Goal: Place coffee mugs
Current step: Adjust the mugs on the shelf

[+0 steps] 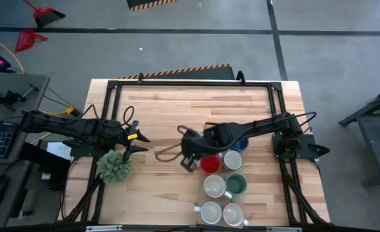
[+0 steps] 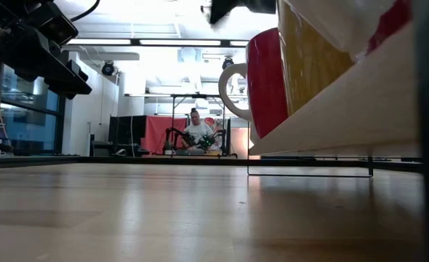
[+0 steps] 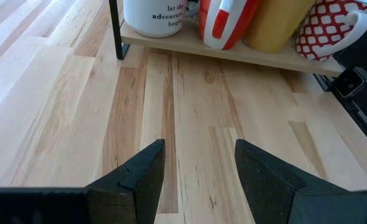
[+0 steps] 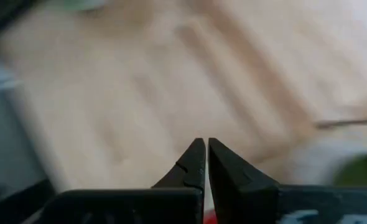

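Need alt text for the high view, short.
Overhead: the right gripper, shut, hangs beside a red mug in a cluster with a teal mug and four white mugs. The left gripper, open, waits above a bushy green plant on the wooden table.

Glossy ceramic mugs (image 1: 223,175) on smooth wooden table (image 1: 164,109)

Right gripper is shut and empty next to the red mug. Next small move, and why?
Probably open the right gripper first. It is shut with nothing between its fingers, just left of the red mug in the high view, so it cannot take a mug as it stands. The left gripper waits open near the plant, away from the mugs.
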`<state>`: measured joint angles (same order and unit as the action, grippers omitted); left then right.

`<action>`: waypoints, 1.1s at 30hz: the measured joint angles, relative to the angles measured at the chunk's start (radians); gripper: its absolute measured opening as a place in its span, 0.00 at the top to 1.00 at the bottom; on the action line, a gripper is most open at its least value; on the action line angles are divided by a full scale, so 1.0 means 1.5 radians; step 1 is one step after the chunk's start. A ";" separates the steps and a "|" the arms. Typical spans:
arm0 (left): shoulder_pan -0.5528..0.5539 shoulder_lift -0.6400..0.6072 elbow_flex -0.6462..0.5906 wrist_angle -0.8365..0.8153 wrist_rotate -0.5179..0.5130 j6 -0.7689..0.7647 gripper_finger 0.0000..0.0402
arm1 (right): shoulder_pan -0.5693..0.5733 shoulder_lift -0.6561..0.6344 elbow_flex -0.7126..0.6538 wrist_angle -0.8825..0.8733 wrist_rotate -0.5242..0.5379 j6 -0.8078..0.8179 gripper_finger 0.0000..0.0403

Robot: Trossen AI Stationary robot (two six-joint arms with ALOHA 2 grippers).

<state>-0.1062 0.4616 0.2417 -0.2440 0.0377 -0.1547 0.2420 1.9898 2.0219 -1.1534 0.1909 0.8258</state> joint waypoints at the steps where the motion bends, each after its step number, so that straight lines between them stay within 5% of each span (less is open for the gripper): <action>1: 0.000 0.000 0.000 0.000 0.000 0.000 0.54 | 0.007 0.000 0.006 0.022 -0.022 -0.009 1.00; 8: 0.000 0.000 0.000 0.000 0.000 0.000 0.54 | 0.065 0.000 0.004 0.022 -0.077 0.036 1.00; 33: 0.000 0.000 0.000 0.000 0.000 -0.018 0.54 | 0.118 0.071 0.003 -0.062 -0.021 0.103 1.00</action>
<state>-0.1062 0.4617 0.2417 -0.2440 0.0383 -0.1818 0.4187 2.0968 2.0258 -1.2459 0.1593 0.9810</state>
